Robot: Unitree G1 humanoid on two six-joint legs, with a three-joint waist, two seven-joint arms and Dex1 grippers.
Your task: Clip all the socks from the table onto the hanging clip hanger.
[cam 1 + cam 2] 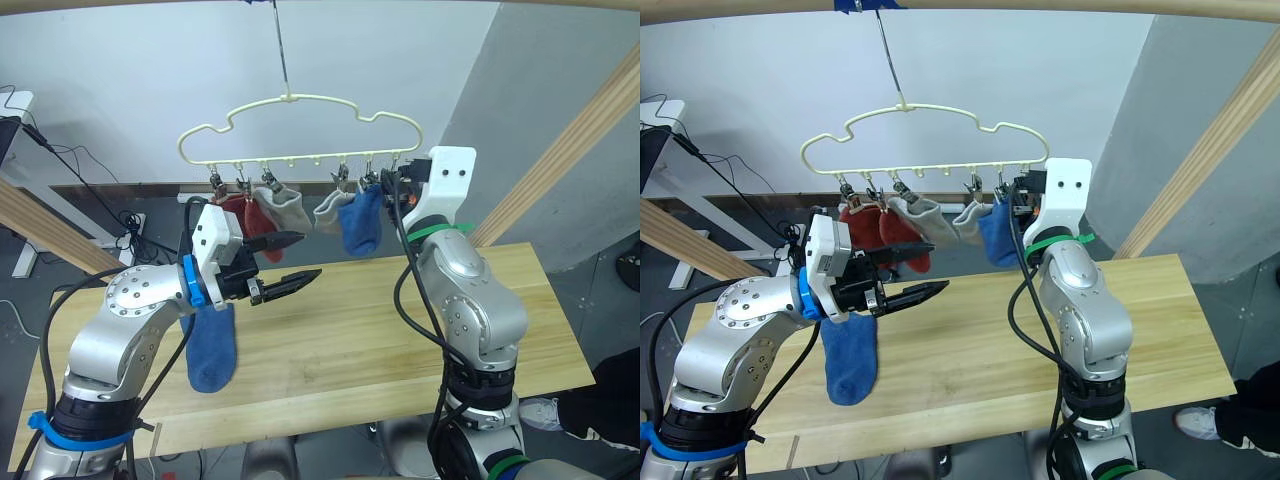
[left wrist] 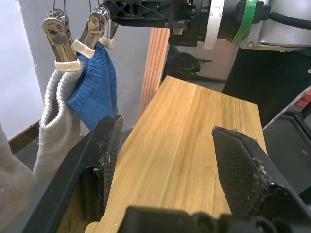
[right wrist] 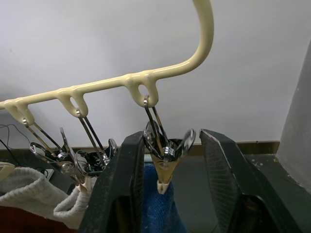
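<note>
Blue knit, the last ankle sock (image 1: 211, 348) lies low left on the light wooden table (image 1: 400, 330) beneath the released, empty left gripper (image 1: 284, 262), while farther up the spread right gripper (image 3: 171, 170) brackets a metal clip (image 3: 164, 154) on the cream wire hanger (image 1: 300, 125), apparently ready to squeeze it.

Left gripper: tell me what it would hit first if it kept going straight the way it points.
Probably nothing close: the left gripper, open, points across bare table, beside the hung blue sock, toward the right gripper. Depth is unclear.
</note>
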